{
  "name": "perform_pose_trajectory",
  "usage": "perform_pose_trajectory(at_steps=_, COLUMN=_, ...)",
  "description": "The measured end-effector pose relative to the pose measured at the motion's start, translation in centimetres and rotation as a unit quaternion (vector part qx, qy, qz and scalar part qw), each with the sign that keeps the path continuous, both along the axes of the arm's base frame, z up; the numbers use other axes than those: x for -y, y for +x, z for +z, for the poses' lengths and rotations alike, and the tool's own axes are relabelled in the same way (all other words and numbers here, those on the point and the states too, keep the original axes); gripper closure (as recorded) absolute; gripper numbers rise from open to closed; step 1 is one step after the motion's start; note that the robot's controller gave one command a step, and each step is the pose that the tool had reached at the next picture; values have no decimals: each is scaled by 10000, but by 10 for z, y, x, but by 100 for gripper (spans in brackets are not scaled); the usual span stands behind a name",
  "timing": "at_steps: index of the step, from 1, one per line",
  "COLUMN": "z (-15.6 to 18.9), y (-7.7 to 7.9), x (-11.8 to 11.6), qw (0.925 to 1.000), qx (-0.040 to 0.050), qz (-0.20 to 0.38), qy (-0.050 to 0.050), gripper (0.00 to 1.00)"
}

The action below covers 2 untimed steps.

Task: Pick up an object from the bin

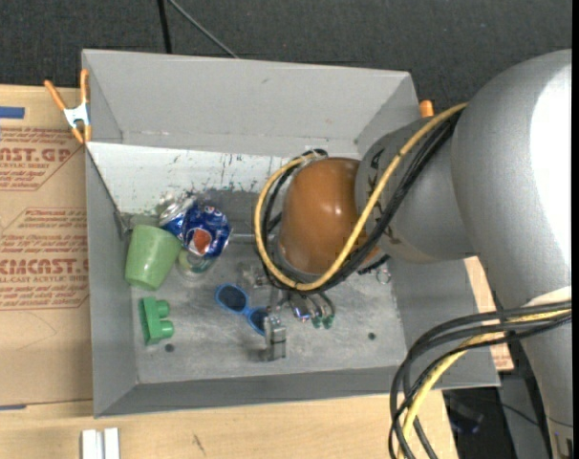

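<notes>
- My gripper [274, 337] hangs low near the 6 o'clock wall of the grey metal bin [232, 103]; I cannot tell its opening.
- Small blue plastic ring-ended piece [234, 299] lies just beside it at 10 o'clock, long axis running 10-to-4.

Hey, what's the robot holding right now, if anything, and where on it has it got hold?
Cannot be told. The gripper sits low in the bin beside a small blue piece, but no hold on it shows.
</notes>
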<state>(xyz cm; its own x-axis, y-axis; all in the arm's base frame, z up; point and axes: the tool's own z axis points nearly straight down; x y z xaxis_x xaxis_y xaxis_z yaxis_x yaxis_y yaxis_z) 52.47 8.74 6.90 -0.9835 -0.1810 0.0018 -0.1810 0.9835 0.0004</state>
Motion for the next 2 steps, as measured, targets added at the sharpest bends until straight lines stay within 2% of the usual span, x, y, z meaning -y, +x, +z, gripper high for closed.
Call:
perform_pose_trajectory(at_steps=1, z=1, y=5, x=2, qw=9998, qx=14, qz=211, qy=1, gripper=0)
perform_pose_trajectory(at_steps=2, z=0, y=-29, x=13, qw=9999, qx=3, qz=121, qy=4, gripper=0)
